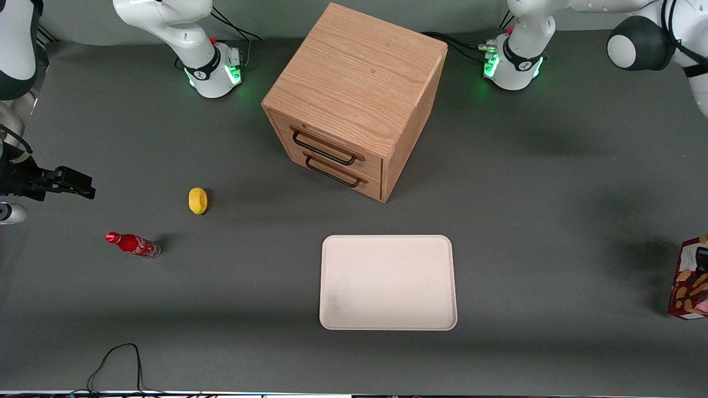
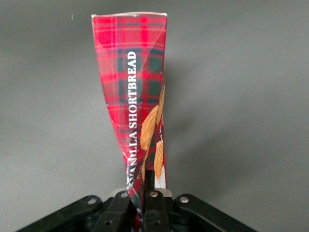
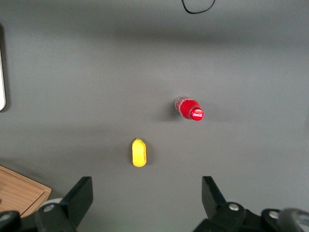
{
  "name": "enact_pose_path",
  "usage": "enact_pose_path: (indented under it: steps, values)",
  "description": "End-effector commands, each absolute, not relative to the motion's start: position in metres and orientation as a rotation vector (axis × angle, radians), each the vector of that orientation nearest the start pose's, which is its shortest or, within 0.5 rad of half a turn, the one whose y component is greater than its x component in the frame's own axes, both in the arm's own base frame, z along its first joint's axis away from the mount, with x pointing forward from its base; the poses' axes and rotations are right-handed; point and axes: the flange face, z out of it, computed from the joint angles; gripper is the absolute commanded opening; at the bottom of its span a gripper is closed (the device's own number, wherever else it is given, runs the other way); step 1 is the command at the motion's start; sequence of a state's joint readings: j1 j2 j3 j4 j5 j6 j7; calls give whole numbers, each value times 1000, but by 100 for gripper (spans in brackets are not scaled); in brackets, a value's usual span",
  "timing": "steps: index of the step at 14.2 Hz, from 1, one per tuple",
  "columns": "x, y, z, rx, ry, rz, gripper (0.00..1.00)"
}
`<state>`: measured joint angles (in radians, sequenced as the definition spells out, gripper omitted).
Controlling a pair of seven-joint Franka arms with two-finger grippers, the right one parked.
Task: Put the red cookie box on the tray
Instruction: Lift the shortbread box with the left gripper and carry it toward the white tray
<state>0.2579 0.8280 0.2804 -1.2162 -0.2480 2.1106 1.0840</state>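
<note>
The red cookie box (image 2: 130, 96), a flat dark-red tartan cardboard carton with pictures of golden cookies, is seen edge-on in the left wrist view; white lettering reading "SHORTBREAD" runs along its narrow side; its near end sits between the fingers of the black two-finger claw (image 2: 147, 193); the claw is closed to a narrow gap and grips that end of the carton; the carton's side looks slightly twisted.

In the front view the same box stands at the working arm's end of the grey table (image 1: 525, 193), cut off by the picture edge, at about 3 o'clock from the tray and well apart from it; whether its base touches the table cannot be told; a dark shadow lies on the table just beside it.

The large flat cream-white rectangular tray (image 1: 387, 282) with rounded corners lies on the table, nothing on it; at 12 o'clock from it, farther from the front camera, stands a light wooden two-drawer cabinet (image 1: 354, 83) with dark wire handles; at about 10 o'clock lies a small yellow lemon-shaped object (image 1: 198, 200); at about 9 o'clock, toward the parked arm's end, a small red soda bottle (image 1: 133, 244) lies on its side.
</note>
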Motion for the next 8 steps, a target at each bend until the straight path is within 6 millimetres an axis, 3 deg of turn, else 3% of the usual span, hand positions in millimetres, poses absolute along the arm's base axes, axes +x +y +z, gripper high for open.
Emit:
enact_pose_path:
  steps: [1,4,8]
  values:
    - [691,280,376,-3016,884,-139,0]
    - [689,206,436,-3134,654,-29,0]
    - [694,61,478,-3257,276,81,0]
